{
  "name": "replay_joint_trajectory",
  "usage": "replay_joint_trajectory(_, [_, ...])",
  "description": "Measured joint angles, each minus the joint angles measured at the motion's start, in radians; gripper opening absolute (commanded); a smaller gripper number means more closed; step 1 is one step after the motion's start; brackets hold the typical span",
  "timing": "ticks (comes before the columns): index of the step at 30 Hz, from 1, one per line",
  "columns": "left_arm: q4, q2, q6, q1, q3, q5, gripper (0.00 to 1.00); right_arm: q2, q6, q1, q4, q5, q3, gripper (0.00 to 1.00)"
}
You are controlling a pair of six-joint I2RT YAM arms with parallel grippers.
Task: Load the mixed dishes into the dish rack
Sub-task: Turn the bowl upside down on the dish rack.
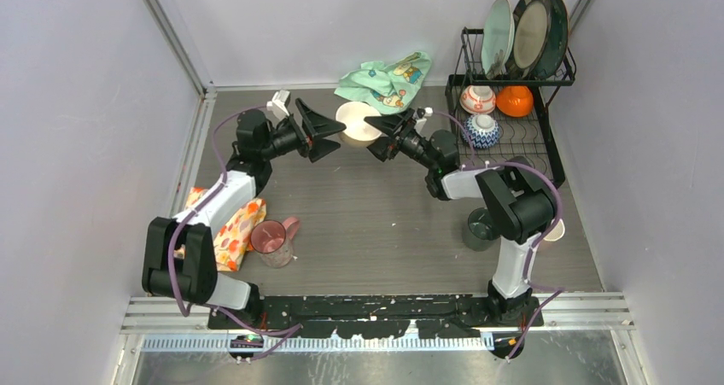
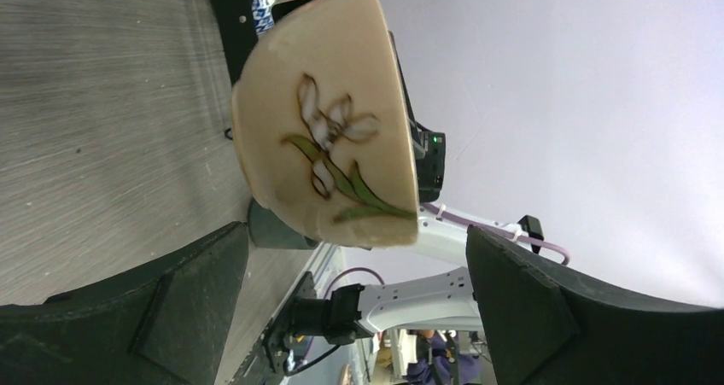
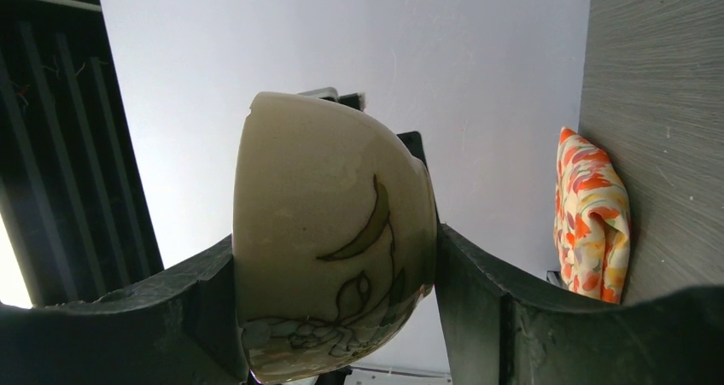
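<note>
**benchwatcher:** Black fingers (image 3: 198, 317) are crowding the bottom of the right wrist view, and they're pressing on both sides of the cream bowl (image 3: 333, 240). So the right pincer (image 1: 378, 137) is clamping that bowl, the one with the painted flower. It's sitting roughly upright, rim up. I can't tell whether its foot is touching the bench (image 1: 384, 214).

**rackfan:** And the left pincer (image 1: 338, 136)? It's pointing at the same bowl from the other side.

**benchwatcher:** It's hanging wide open. In its own wrist view both fingers (image 2: 192, 295) are standing clear of the bowl, with a gap on each side.

**rackfan:** So the bowl is sitting mid-bench toward the back, between the two pincers and just in front of the mint-green cloth (image 1: 384, 79). It's well left of the dish rack (image 1: 557, 150).

**benchwatcher:** Yep. Three plates are standing on edge in the rack's top shelf: the pale green plate (image 1: 496, 35), the dark-rimmed beige plate (image 1: 529, 28) and the dark blue-green plate (image 1: 561, 26). Below, the red patterned bowl (image 1: 477, 99) and the blue patterned bowl (image 1: 482, 131) are resting in the basket.

**rackfan:** The cups are waiting on the bench. The pink cup (image 1: 271, 236) is sitting just beside the orange floral cloth (image 1: 232, 230), and the dark green cup (image 1: 480, 228) is standing right by the right arm.
</note>
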Motion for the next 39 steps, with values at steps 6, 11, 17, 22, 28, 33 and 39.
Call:
replay_joint_trajectory(6, [-0.192,-0.092,0.138,0.02,0.002,-0.01,1.0,0.029,0.01,-0.027,-0.002,-0.003,0.01,0.46])
replay_joint_trajectory(11, [-0.453,-0.22,0.334,0.023,0.003,-0.08,1.0,0.029,0.011,-0.087,0.0,-0.012,0.019,0.45])
replay_joint_trajectory(17, [-0.8,-0.369,0.629,0.017,0.014,-0.216,1.0,0.017,0.022,-0.196,-0.003,-0.015,-0.002,0.43])
replay_joint_trajectory(22, [-0.943,-0.47,0.76,-0.038,0.003,-0.346,1.0,-0.05,0.013,-0.307,-0.047,-0.022,-0.06,0.42])
replay_joint_trajectory(28, [-1.048,-0.512,0.86,-0.146,-0.024,-0.429,1.0,-0.167,-0.015,-0.436,-0.109,-0.049,-0.143,0.42])
replay_joint_trajectory(33, [-1.141,-0.5,0.963,-0.204,-0.012,-0.529,1.0,-0.304,-0.088,-0.542,-0.26,-0.082,-0.193,0.43])
replay_joint_trajectory(39, [-1.151,-0.5,1.031,-0.267,-0.008,-0.61,1.0,-0.513,-0.245,-0.658,-0.558,-0.085,-0.209,0.42])
